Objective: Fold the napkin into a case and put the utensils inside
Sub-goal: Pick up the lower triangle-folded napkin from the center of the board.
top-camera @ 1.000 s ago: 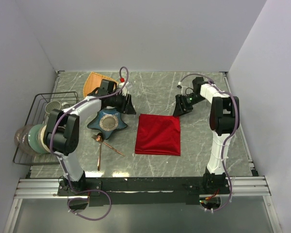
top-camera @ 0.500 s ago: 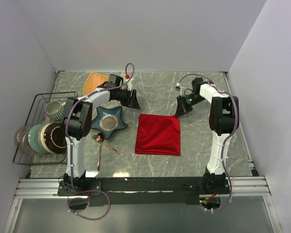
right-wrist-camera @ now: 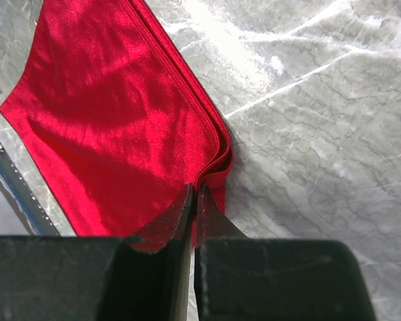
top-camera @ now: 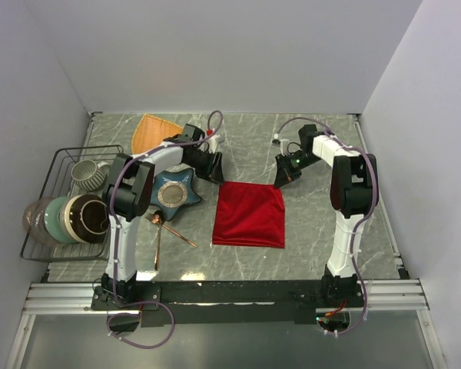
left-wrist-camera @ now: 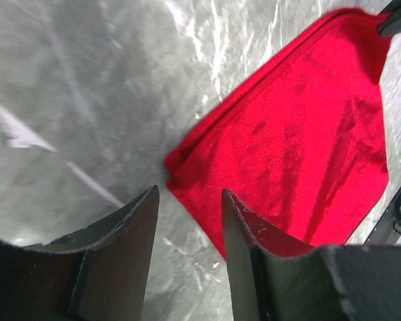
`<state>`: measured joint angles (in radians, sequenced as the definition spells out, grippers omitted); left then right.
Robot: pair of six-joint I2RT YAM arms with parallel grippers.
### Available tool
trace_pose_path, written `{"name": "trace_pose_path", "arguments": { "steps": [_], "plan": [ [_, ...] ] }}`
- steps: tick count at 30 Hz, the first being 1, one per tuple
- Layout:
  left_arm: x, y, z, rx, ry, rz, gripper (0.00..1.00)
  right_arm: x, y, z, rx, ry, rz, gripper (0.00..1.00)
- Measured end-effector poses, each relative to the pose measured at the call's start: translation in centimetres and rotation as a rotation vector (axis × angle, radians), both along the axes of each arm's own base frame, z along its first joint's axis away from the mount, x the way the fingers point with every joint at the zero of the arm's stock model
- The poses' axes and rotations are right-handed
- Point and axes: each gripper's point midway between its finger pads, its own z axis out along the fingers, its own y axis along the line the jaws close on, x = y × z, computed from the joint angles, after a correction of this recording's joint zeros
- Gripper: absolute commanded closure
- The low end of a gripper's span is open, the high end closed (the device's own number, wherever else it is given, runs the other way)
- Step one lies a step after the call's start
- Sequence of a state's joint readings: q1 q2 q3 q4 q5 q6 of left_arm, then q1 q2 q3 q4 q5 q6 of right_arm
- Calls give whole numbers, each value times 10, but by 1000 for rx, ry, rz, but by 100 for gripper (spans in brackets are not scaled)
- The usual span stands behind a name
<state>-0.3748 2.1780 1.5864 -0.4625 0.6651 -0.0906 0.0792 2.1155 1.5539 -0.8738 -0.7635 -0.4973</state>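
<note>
The red napkin (top-camera: 250, 214) lies flat in the middle of the table, folded to a square. My left gripper (top-camera: 215, 171) hovers open just beyond its far left corner; in the left wrist view that corner of the napkin (left-wrist-camera: 301, 134) lies just ahead of the gripper (left-wrist-camera: 187, 190). My right gripper (top-camera: 280, 177) is shut, its tips (right-wrist-camera: 194, 187) at the layered far right corner of the napkin (right-wrist-camera: 113, 114), which is pinched between them. The copper utensils (top-camera: 160, 231) lie on the table left of the napkin.
A blue star-shaped dish (top-camera: 170, 192) sits under the left arm, with an orange triangular plate (top-camera: 150, 131) behind it. A wire rack (top-camera: 58, 157) holding a mug and bowls stands at the left edge. White walls close in the far side and the right.
My left gripper has come down by the napkin's far left corner. My right gripper has closed on the far right corner.
</note>
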Motion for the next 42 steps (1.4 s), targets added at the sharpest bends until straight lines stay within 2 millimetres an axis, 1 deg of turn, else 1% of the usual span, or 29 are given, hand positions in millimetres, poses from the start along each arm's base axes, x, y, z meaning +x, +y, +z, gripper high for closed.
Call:
{"name": "trace_pose_path", "arguments": {
  "steps": [4, 11, 14, 15, 17, 18, 20, 26, 27, 28, 29, 30, 32, 33, 36, 38, 40, 42],
  "plan": [
    [-9, -7, -6, 22, 19, -16, 57, -2, -1, 0, -3, -21, 13, 100],
    [-10, -9, -9, 38, 17, -12, 67, -1, -1, 4, -3, -51, 34, 100],
    [-9, -9, -10, 40, 15, -8, 75, -1, -1, 5, -3, -60, 42, 100],
    [-9, -9, -10, 41, 15, -7, 81, -2, -1, 5, -4, -63, 45, 100],
    [-7, -9, -10, 39, 8, -7, 88, -1, -1, 7, -4, -72, 51, 100],
    [-6, -10, -10, 36, -1, -8, 95, -2, -1, 7, -4, -77, 55, 100],
    [-5, -10, -12, 30, -10, -9, 99, -3, -2, 8, -5, -86, 64, 100],
    [-12, -8, -11, 16, -56, -35, 99, -6, -3, 16, -5, -130, 93, 100],
    [-14, -7, -10, 17, -60, -38, 99, -6, -3, 18, -5, -139, 99, 100],
    [-15, -6, -10, 17, -64, -41, 93, -8, -3, 19, -6, -148, 105, 100],
    [-16, -5, -9, 18, -70, -47, 83, -9, -3, 21, -6, -157, 112, 100],
    [-16, -5, -9, 18, -74, -51, 64, -10, -3, 22, -6, -166, 122, 100],
    [-17, -4, -8, 19, -86, -61, 52, -14, -2, 21, -9, -179, 143, 100],
    [-18, -4, -8, 17, -83, -56, 45, -18, -2, 20, -14, -184, 157, 100],
    [-21, -3, -2, -2, -87, -49, 41, -30, 0, 14, -29, -198, 204, 100],
    [-24, 0, 5, -12, -91, -32, 41, -37, 3, 11, -45, -215, 239, 100],
    [-26, 5, 14, -24, -96, -7, 40, -42, 6, 10, -62, -243, 274, 100],
    [-22, 11, 25, -40, -115, 24, 39, -46, 10, 12, -75, -278, 311, 100]
  ]
}}
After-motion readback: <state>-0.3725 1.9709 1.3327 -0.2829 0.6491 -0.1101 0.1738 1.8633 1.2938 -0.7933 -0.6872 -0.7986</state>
